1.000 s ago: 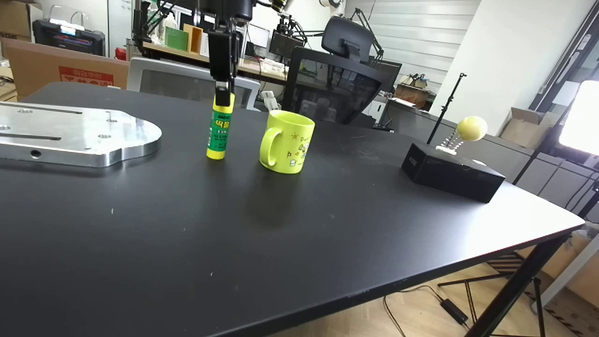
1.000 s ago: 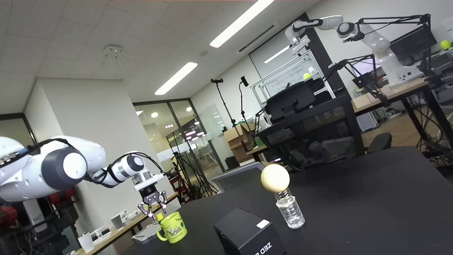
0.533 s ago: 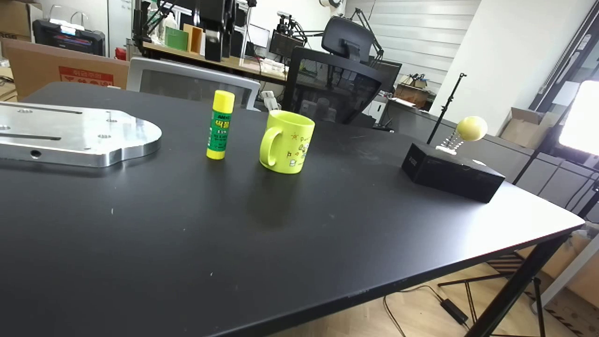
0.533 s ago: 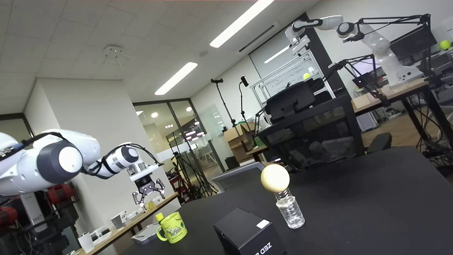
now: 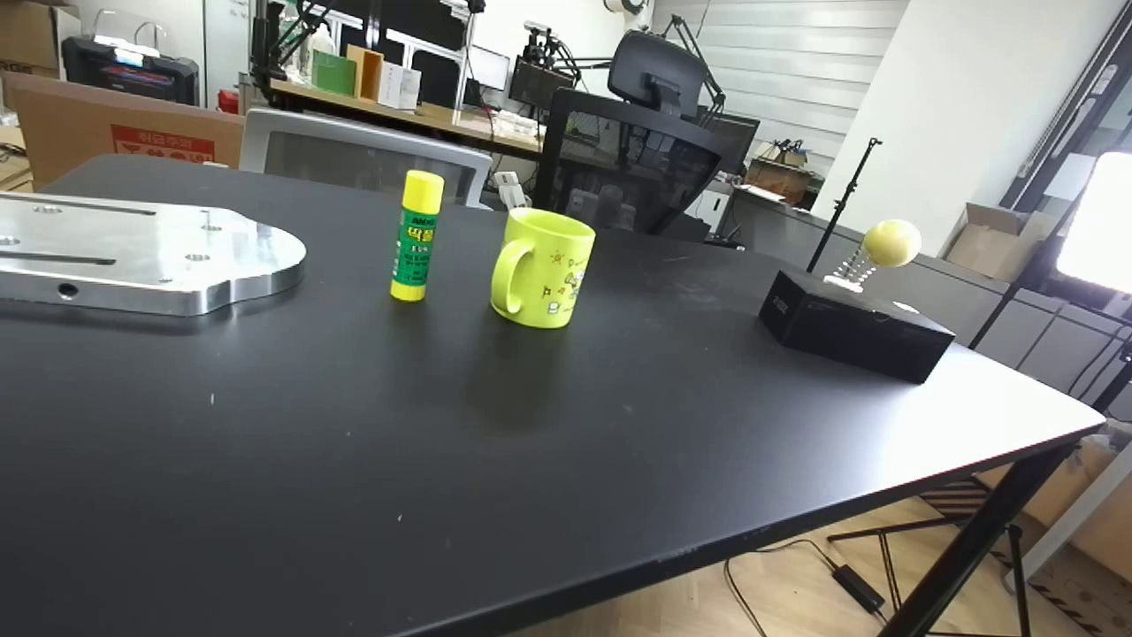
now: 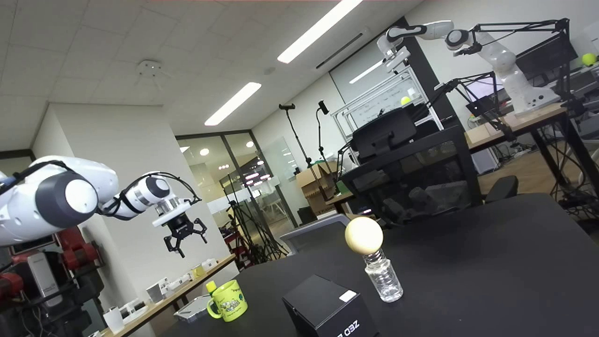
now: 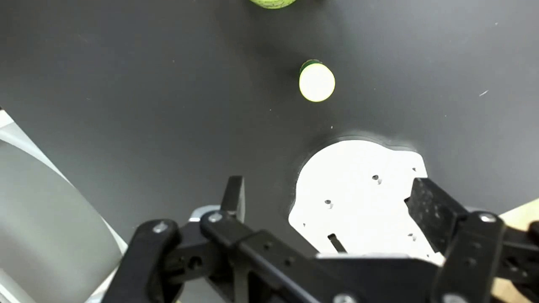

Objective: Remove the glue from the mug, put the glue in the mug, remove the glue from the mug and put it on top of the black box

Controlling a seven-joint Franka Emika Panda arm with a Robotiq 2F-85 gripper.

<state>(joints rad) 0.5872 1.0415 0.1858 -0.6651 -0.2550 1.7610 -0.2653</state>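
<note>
Plainly, the claw (image 7: pixel 330 201) gapes wide, off the glue (image 5: pixel 416 237).

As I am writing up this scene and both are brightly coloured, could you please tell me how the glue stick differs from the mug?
Shape: the glue stick is a slim, straight cylinder, while the mug is wider and has a side handle.
Colour: the glue stick is yellow with a green label around its middle; the mug is yellow-green with small drawings.
Shared: both stand upright on the black table.
</note>
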